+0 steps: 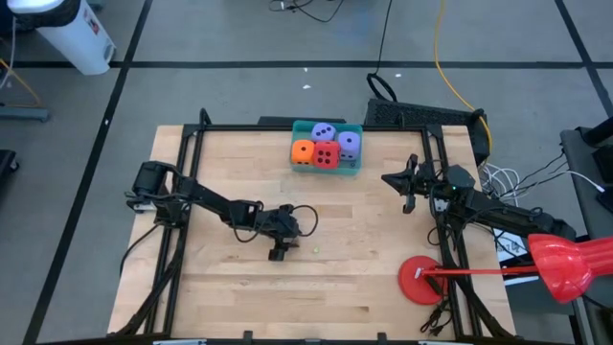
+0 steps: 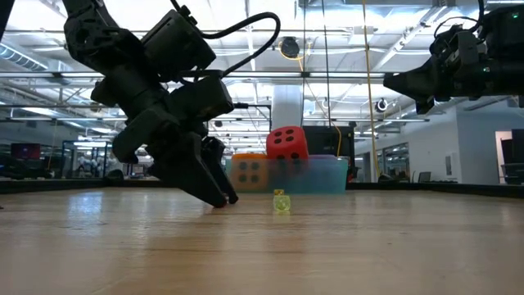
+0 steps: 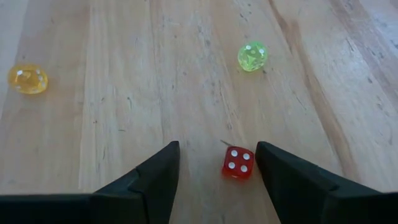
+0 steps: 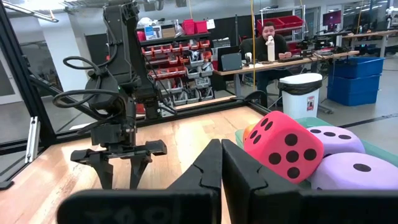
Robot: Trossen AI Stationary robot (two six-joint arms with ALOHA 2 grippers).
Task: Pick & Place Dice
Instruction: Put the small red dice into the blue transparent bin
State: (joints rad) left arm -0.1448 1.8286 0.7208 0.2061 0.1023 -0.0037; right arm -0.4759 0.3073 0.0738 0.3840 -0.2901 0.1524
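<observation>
Four soft dice sit in a teal bin [image 1: 296,128] at the table's far side: orange [image 1: 303,151], red [image 1: 327,154], two lavender [image 1: 325,132] [image 1: 350,144]. The red one [image 4: 283,146] rests on top, leaning on the lavender ones [image 4: 357,171]. My left gripper [image 3: 217,146] is open and tipped down at the table's middle [image 1: 280,253]. A small clear red die [image 3: 238,163] lies on the wood between its fingers, close to one; no touch shows. A small green die [image 3: 252,56] and a yellow one [image 3: 27,79] lie farther off. My right gripper [image 4: 221,168] hovers shut, high beside the bin [image 1: 407,182].
A flat red round disc [image 1: 421,281] lies near the table's right near corner, with a red long-handled thing [image 1: 560,264] reaching over it. Black frame rails [image 1: 187,163] run along the table's edges. Bare wood lies between the left gripper and the bin. A person [image 4: 268,37] sits in the room behind.
</observation>
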